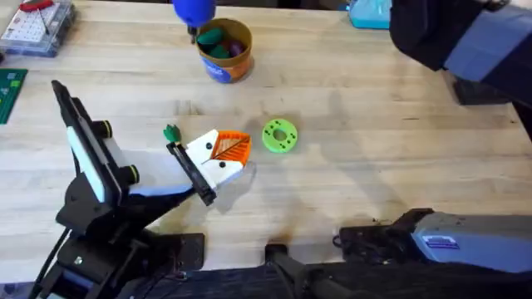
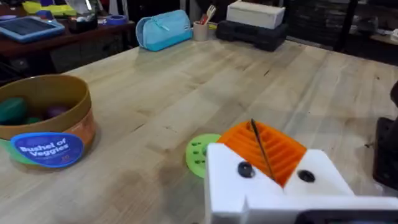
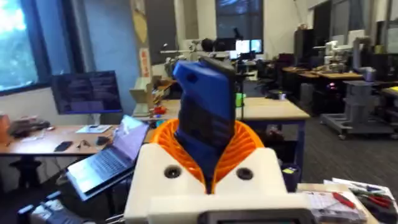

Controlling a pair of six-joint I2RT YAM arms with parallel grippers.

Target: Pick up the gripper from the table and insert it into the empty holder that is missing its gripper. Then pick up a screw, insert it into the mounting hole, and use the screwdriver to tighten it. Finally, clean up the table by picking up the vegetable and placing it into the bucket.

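Screwdriver (image 1: 193,12), thick blue and cylindrical, sat clamped in your right gripper (image 3: 208,155); you needed its bit plumb over the white orange-padded gripper's (image 1: 223,154) hole.

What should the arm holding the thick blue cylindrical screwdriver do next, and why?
Probably swing the thick blue cylindrical screwdriver toward the white plastic finger with the orange ribbed pad. The right gripper is clamped on it, yet it hangs by the round orange bucket, well away from that finger.
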